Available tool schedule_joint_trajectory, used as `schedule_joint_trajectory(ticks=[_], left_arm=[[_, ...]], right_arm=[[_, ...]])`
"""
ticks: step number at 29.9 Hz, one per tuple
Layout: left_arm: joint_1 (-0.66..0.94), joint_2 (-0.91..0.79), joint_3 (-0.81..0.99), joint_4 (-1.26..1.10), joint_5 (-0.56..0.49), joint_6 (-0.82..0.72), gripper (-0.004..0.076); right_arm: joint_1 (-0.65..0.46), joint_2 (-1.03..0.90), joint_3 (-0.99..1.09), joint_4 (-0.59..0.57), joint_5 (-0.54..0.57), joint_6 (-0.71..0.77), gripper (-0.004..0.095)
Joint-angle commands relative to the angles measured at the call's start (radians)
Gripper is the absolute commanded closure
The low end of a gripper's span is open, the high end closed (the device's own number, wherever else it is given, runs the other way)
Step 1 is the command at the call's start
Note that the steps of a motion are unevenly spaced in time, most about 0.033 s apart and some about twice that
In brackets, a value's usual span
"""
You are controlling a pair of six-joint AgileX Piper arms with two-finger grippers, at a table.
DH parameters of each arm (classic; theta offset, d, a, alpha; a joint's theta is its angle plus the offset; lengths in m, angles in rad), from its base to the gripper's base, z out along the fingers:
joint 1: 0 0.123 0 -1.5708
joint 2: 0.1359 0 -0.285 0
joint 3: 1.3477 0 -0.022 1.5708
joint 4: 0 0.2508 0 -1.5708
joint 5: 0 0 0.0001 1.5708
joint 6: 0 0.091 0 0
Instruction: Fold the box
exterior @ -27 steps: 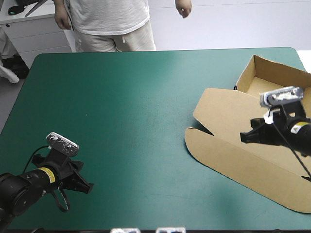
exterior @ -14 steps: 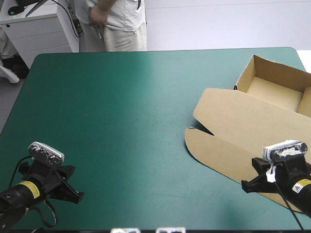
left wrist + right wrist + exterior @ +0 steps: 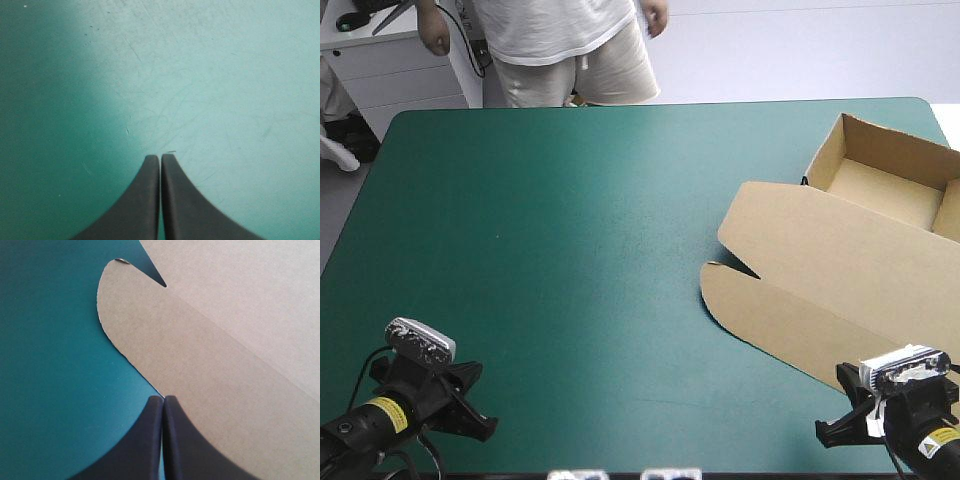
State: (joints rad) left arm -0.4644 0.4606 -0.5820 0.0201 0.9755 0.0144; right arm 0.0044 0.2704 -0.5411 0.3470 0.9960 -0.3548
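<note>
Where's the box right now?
High view: the box lies on the table's right side, its tray at the far right corner, flat lid ending beside the right claw.

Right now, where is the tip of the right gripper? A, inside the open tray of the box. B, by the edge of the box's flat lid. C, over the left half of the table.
B: in the right wrist view the right gripper has its fingers shut in one pointed arch. The tip is in the air above the edge of the box's flat lid part, with the teal-green cover beside it.
</note>
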Motion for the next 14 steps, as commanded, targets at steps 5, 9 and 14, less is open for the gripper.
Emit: schedule_joint_trajectory(ticks=[5, 9, 14], left_arm=[[-0.004, -0.054, 0.044, -0.02, -0.073, -0.001, 0.0731], [-0.004, -0.059, 0.057, -0.02, -0.071, -0.001, 0.0731], [-0.004, -0.059, 0.065, -0.02, -0.069, -0.001, 0.0731]], right_arm=[[0.005, -0.006, 0.013, 0.011, -0.041, -0.01, 0.0922], [0.005, -0.006, 0.015, 0.008, -0.041, -0.01, 0.0922], [0.005, -0.006, 0.015, 0.004, -0.041, -0.01, 0.0922]])
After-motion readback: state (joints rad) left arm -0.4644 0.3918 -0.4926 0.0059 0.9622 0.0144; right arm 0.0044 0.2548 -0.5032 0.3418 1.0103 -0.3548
